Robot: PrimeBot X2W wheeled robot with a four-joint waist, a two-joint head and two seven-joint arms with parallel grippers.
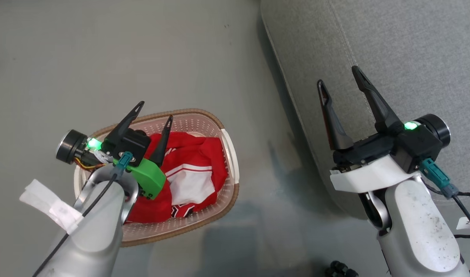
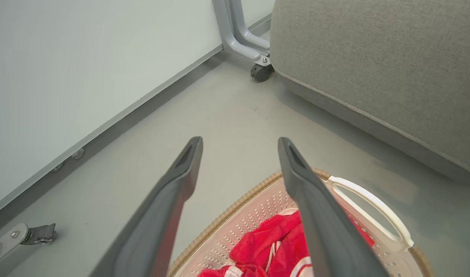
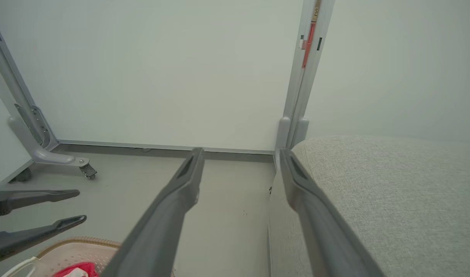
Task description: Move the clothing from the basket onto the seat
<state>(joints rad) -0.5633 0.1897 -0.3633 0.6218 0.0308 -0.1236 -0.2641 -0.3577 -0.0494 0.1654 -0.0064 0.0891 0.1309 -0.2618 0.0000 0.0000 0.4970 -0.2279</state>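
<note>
Clothing [image 1: 196,154] is lying bunched in the basket [image 1: 204,112] beside the seat [image 1: 392,46] while I am holding left gripper [image 1: 156,109] and right gripper [image 1: 337,74] wide and empty, risking a finger snagging the perforated wall.

red white-panelled clothing [image 1: 192,169]; cream brown-rimmed basket [image 1: 215,119]; grey seat [image 1: 392,50].

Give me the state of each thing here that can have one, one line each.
clothing: crumpled in a heap inside the basket, not gripped.
basket: upright on the floor, holding the clothing.
seat: no clothing on its visible part.
left gripper: open, holding nothing, above the basket.
right gripper: open, holding nothing, over the seat's edge.
</note>
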